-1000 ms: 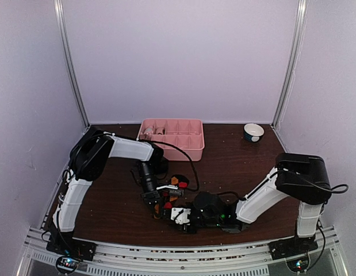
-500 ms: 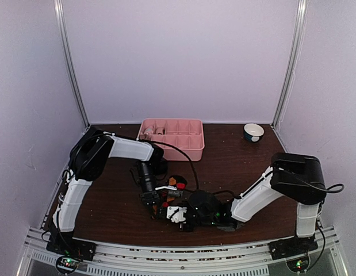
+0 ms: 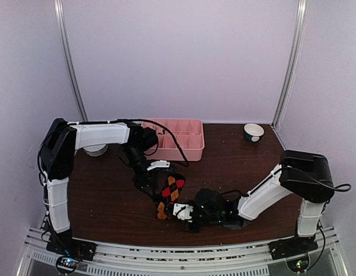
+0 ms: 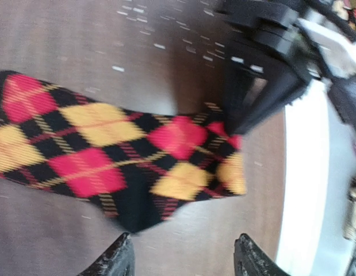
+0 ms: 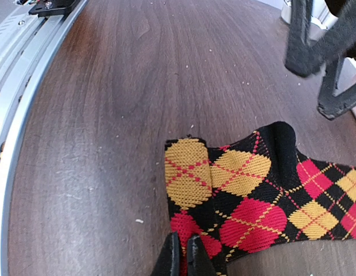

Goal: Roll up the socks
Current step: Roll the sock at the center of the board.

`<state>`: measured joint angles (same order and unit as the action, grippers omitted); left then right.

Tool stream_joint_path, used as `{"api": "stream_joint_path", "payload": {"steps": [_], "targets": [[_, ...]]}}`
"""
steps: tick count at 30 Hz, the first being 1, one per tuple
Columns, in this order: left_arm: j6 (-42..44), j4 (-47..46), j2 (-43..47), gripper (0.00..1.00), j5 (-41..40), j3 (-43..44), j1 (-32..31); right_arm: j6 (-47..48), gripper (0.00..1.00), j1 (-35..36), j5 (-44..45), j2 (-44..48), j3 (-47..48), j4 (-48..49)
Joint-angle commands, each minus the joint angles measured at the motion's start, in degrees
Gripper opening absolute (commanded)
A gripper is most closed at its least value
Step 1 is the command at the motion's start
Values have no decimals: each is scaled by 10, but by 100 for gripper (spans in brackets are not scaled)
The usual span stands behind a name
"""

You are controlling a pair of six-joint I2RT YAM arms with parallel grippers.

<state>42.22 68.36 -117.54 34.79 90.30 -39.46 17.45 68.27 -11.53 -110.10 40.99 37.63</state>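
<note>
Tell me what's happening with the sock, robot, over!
Left gripper open, holding nothing. Right gripper shut on argyle sock edge. Sock lying unrolled. Pink tray far back, apart.

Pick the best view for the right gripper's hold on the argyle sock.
Right wrist: sharp, right gripper shut on the argyle sock. Left wrist: sock larger, blurred. Top: tiny, grip unclear.
</note>
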Motion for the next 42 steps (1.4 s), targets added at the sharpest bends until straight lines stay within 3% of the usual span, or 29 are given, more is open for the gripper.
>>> {"api": "stream_joint_path", "payload": {"steps": [1, 10, 20, 42], "targets": [[-47, -99, -29, 59, -41, 13, -5, -49, 0, 5, -27, 14, -28, -101], [-44, -99, -125, 59, -72, 86, -47, -91, 0, 22, -43, 38, -52, -141], [-48, -108, -176, 58, -113, 157, -61, -54, 0, 23, -54, 26, 20, -219], [-101, -218, -203, 58, -241, 174, -80, -156, 0, 23, -193, -15, 1, -268]]}}
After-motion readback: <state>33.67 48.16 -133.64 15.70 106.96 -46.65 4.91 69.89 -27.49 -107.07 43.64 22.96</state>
